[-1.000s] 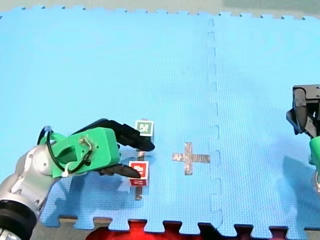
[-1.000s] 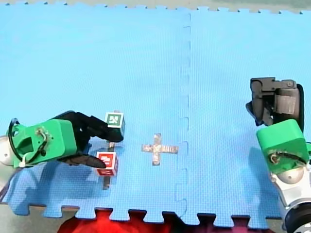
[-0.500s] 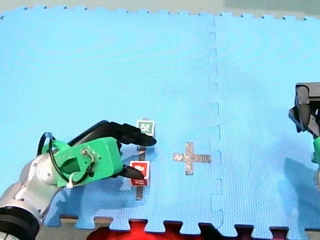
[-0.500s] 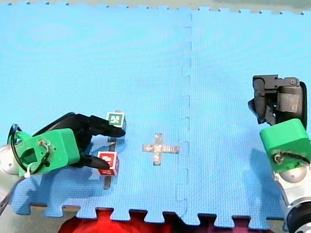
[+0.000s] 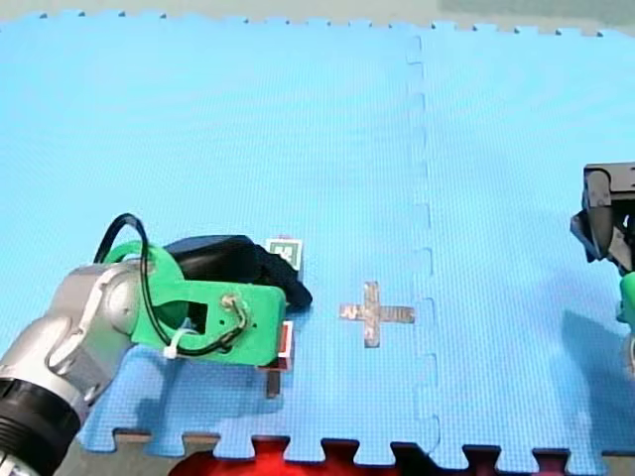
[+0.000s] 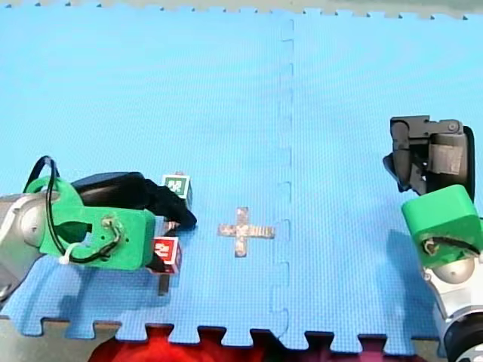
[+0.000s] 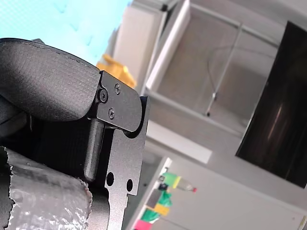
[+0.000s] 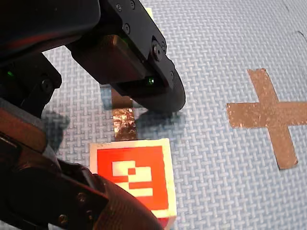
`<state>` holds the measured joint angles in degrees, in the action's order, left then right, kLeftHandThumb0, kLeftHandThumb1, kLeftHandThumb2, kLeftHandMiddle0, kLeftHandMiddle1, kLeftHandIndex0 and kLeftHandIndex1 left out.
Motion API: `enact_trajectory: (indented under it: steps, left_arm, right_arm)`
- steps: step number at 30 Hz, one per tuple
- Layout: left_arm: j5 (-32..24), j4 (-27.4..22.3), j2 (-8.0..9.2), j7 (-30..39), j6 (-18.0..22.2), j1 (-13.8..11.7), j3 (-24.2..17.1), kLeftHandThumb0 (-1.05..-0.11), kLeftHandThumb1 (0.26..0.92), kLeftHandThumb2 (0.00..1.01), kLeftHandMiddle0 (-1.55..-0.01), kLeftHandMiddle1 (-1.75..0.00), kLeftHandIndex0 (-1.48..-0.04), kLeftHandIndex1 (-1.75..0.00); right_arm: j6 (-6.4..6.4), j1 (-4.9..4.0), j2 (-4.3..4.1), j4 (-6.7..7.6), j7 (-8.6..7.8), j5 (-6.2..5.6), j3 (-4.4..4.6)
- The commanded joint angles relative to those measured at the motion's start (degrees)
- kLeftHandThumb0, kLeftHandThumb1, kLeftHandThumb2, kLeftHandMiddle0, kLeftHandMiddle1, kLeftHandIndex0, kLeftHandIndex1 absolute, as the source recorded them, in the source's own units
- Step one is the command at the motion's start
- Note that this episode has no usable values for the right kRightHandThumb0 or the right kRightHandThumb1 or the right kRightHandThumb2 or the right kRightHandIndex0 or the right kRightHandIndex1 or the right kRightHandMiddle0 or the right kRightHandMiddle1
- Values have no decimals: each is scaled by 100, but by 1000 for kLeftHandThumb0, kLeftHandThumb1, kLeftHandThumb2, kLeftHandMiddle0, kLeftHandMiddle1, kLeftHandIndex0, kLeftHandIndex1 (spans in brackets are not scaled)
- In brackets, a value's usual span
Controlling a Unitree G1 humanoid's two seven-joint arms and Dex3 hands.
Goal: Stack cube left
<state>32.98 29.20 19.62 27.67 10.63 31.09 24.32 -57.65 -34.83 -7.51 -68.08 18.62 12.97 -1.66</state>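
Left hand [image 6: 139, 197] straddled red cube [image 8: 133, 175] near-left, fingers spread, no grip yet. Green cube [image 5: 286, 251] sat just beyond it. Nothing stacked. Right hand [image 6: 423, 154] at right edge, state unclear.

Left hand [image 6: 136, 197] low over near-left part of mat [image 6: 226, 90], straddling red cube [image 8: 132, 179]. One finger [image 8: 139, 76] on cube's far side, apart from it; tape strip [image 8: 123, 122] shows in gap. Other digit overlaps cube's near corner. Green cube [image 6: 176, 185] just beyond far finger: tight there, little room outward. Tape cross [image 6: 243, 230] flat on mat, no obstacle. Open mat right of both cubes, across seam. Far half of mat open. Right hand [image 6: 423, 154] at right edge, well apart from cubes; wide free lane between.
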Motion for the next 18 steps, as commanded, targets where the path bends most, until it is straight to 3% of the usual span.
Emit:
enact_trajectory:
  steps: [1,2,3,4,5,6,7,8,9,10,11,13,15,16,18]
  left_arm:
    - [549,-1409,561,935,-535,-120,345,-366,725,15,-863,-1746,-801,-34]
    - [579,-1502,608,1057,-519,-103,376,-402,730,15,-869,-1746,-813,-36]
    - [609,-1331,691,988,-197,-42,440,-452,728,11,-878,-1746,-833,-41]
    - [709,-863,810,665,440,78,561,-452,778,15,-892,-1003,-902,-34]
    - [562,-1163,893,991,434,82,514,-410,820,12,-926,-575,-937,-21]
    - [434,-1616,918,1419,163,69,444,-440,801,7,-1120,-424,-965,-17]
    - [341,-2026,917,1786,-142,45,376,-516,785,4,-1141,-890,-1015,-10]
    - [343,-2164,881,1978,-333,75,366,-537,779,3,-1091,-1186,-1035,-6]
    - [469,-2083,872,1970,-315,136,425,-624,749,1,-1031,-1379,-1021,-4]
    - [584,-2010,884,1945,-264,177,477,-669,736,1,-989,-1421,-1013,-2]
    - [702,-1980,911,1938,-222,208,526,-695,729,0,-967,-1404,-1008,-1]
    - [822,-2050,953,2004,-236,215,557,-787,712,2,-1044,-909,-976,-3]
    - [867,-2171,952,2110,-331,209,551,-787,698,1,-1128,-626,-996,-5]
    - [894,-2262,938,2177,-420,206,550,-690,668,3,-1191,-502,-1112,-29]
    - [1011,-2437,892,2275,-622,216,573,-548,674,9,-1273,-436,-1257,-53]
  right_arm:
    - [-40,-33,-46,16,88,-22,-37]
    - [-38,-35,-44,15,93,-18,-35]
    - [-35,-38,-44,13,97,-15,-34]
    - [-34,-40,-45,12,101,-13,-33]
    - [-31,-41,-50,5,99,-14,-35]
    - [-24,-43,-59,-8,101,-12,-36]
    - [-17,-44,-67,-17,109,-6,-34]
    - [-14,-44,-72,-24,117,1,-30]
    - [-13,-44,-72,-27,126,10,-26]
    - [-16,-43,-69,-24,135,18,-22]
    - [-19,-41,-63,-22,139,22,-20]
    - [-22,-42,-50,-15,145,27,-15]
    - [-21,-46,-39,-10,156,30,-7]
    - [-21,-46,-33,-9,163,32,-3]
    - [-24,-49,-19,-10,155,19,-1]
